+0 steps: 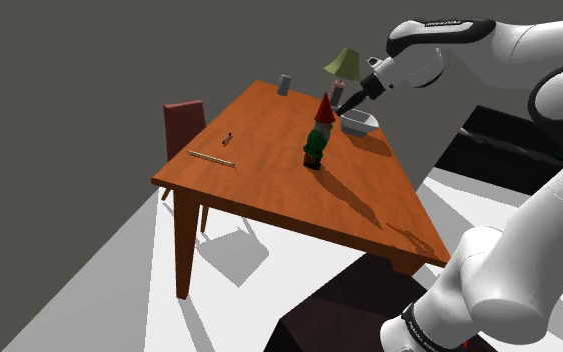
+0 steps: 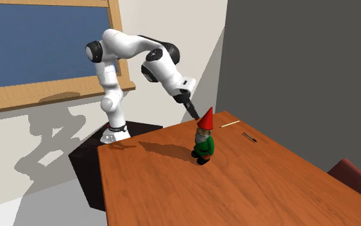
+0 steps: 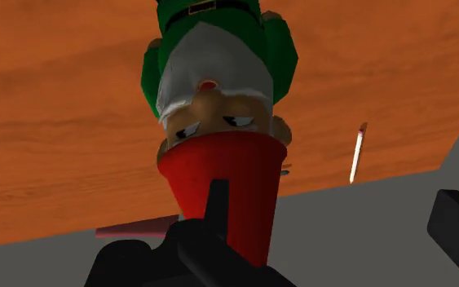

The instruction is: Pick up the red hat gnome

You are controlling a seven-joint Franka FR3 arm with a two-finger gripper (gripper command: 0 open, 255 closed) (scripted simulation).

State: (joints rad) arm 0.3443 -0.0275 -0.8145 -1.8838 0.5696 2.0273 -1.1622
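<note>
A gnome (image 1: 316, 137) with a red pointed hat, white beard and green coat stands upright near the middle of the brown wooden table (image 1: 269, 190). In the second exterior view the gnome (image 2: 203, 140) has my black gripper (image 2: 192, 112) just behind the tip of its hat. In the shoulder view the gripper (image 1: 348, 102) hangs beside the hat's tip, on the bowl's side. In the wrist view the gripper (image 3: 333, 204) is open; one finger overlaps the red hat (image 3: 236, 175) and the other stands well off to its side. Neither finger clasps the hat.
A white bowl (image 1: 358, 122), a lamp with a green shade (image 1: 343, 64) and a grey cup (image 1: 284, 85) stand at the table's far end. A thin stick (image 1: 211, 158) and a small dark pen (image 1: 228, 138) lie near the dark red chair (image 1: 184, 125).
</note>
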